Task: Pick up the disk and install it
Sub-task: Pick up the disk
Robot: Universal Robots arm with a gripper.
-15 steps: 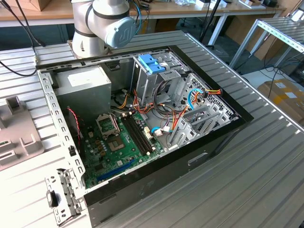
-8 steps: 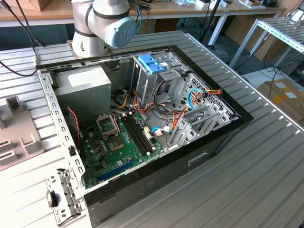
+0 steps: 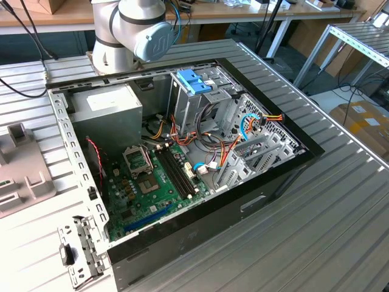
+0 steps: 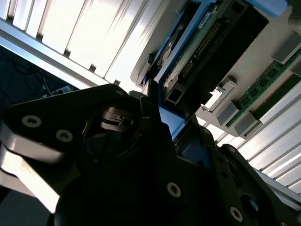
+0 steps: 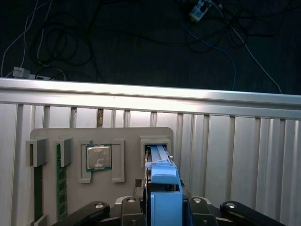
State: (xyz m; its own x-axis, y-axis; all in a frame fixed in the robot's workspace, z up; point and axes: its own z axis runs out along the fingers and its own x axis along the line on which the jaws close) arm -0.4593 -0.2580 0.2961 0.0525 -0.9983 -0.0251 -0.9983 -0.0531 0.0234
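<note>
Disk on edge in holder slot, long axis away from wrist; jaws grasping it.

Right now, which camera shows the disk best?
The first wrist view: the disk sits centered, standing on edge in the grey holder, its light-blue rail toward the camera. The second wrist view shows its circuit-board side close up and slanted. The exterior view looks at the open computer case.
</note>
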